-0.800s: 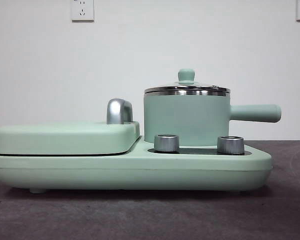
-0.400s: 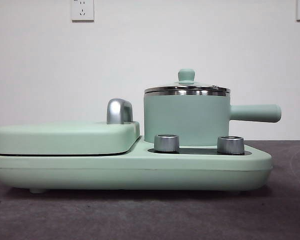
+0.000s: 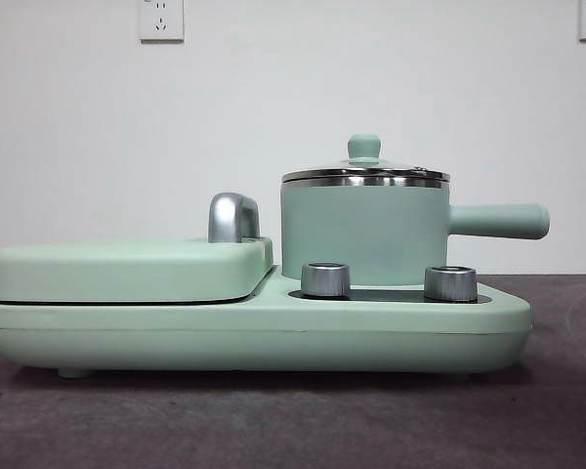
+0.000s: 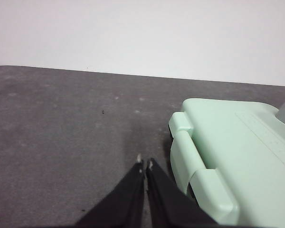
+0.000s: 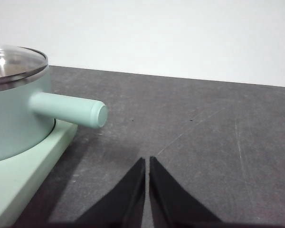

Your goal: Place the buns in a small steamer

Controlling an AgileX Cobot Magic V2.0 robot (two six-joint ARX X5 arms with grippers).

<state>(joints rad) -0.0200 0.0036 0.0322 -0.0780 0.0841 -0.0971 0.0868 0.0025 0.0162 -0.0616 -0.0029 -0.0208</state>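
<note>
The mint-green steamer (image 3: 363, 233), steel-rimmed with its glass lid (image 3: 364, 168) on, stands on the cooker base (image 3: 254, 332) beside the flat griddle (image 3: 127, 269). Left claw (image 4: 144, 164) and right claw (image 5: 147, 160) are both closed, empty, above the desk (image 5: 204, 133).

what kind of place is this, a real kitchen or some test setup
Likely a lab test bench, not a kitchen: one mint-green cooker on a bare dark table, a plain white wall with sockets.

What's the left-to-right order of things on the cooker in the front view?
Flat griddle lid → chrome handle → left knob → steamer lid knob → right knob → steamer side handle. No buns and no end effector show in this view.
</note>
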